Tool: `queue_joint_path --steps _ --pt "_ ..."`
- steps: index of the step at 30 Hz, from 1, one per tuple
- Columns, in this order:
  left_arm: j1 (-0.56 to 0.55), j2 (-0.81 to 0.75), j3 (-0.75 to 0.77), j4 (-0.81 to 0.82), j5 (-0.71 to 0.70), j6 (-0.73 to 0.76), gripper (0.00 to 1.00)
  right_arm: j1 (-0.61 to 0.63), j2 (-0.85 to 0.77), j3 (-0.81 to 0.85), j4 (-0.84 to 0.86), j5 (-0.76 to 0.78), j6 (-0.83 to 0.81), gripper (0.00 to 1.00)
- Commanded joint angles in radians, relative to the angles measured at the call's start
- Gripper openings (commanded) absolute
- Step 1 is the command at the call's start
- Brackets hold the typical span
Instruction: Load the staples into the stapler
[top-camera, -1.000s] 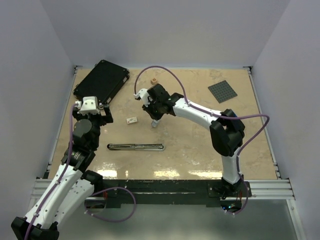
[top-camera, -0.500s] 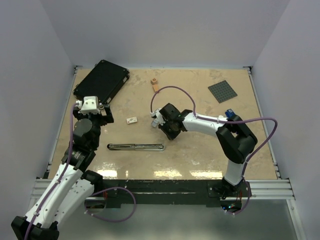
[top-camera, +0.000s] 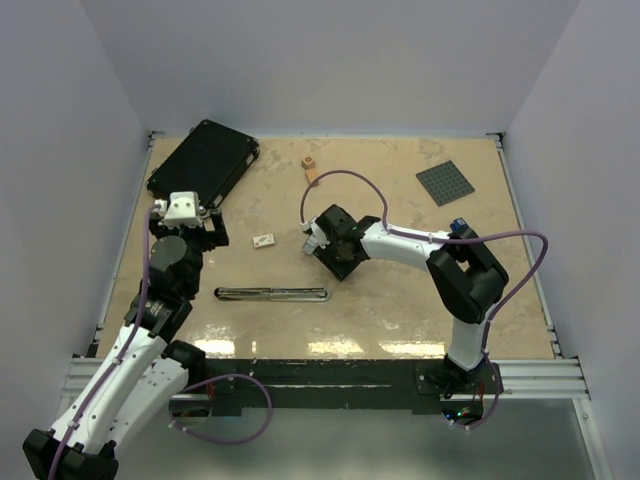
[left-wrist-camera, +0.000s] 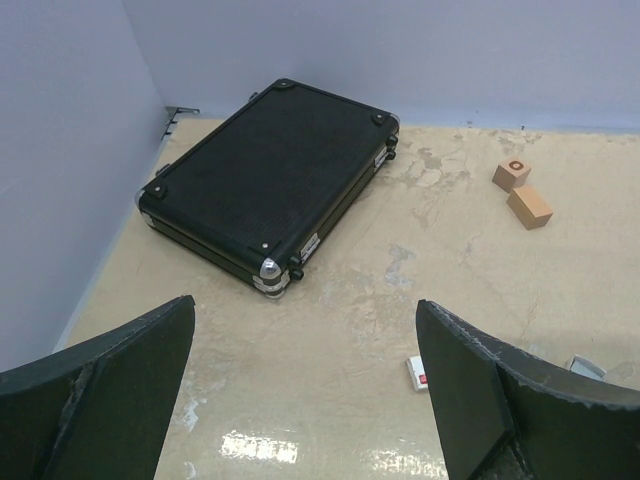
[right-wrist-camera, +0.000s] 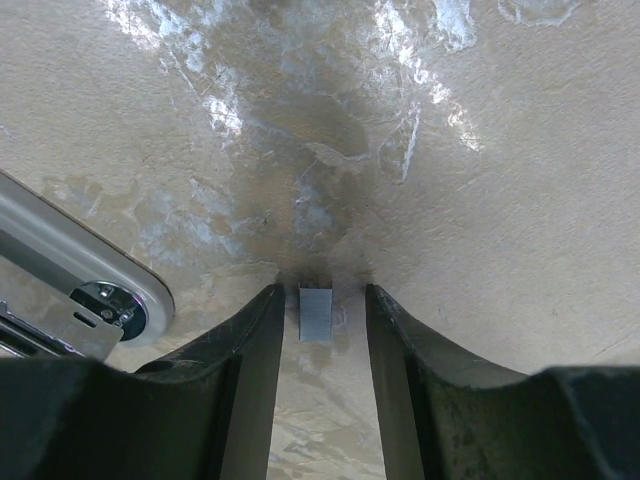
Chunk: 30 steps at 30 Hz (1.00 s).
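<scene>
The stapler lies flat and opened out on the table, a long slim silver strip; its rounded silver end shows at the left of the right wrist view. The staples, a small grey metal block, lie on the table between my right gripper's fingers, with a gap on each side. My right gripper is open, low over the table, just right of and behind the stapler's right end; the staples are hidden under it in the top view. My left gripper is open and empty, held above the table's left side.
A black case lies at the back left, also in the left wrist view. Two small wooden blocks sit at the back middle. A small white tag with a red mark lies near the left gripper. A grey studded plate is at the back right.
My right gripper came toward the near side and down to the table beside the stapler's right end, then held nearly still. The left arm barely moved.
</scene>
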<state>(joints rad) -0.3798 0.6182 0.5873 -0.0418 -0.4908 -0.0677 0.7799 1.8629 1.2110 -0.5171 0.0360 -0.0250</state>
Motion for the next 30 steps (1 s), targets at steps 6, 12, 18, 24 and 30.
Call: queue_joint_path --steps 6,12,18,24,30 --pt "0.007 -0.002 0.042 0.011 0.015 -0.007 0.96 -0.001 0.036 0.081 -0.081 0.015 0.017 0.39" --pt "0.009 0.000 0.043 0.011 0.017 -0.009 0.96 0.001 0.062 0.090 -0.083 0.004 0.017 0.34" --pt "0.009 0.002 0.043 0.011 0.018 -0.009 0.96 0.002 0.078 0.104 -0.093 0.005 0.017 0.24" --pt "0.009 0.000 0.043 0.010 0.018 -0.009 0.96 0.002 0.025 0.098 -0.072 -0.019 0.007 0.17" --pt "0.009 0.000 0.042 0.010 0.020 -0.006 0.96 0.018 -0.057 0.099 -0.052 -0.034 -0.045 0.17"
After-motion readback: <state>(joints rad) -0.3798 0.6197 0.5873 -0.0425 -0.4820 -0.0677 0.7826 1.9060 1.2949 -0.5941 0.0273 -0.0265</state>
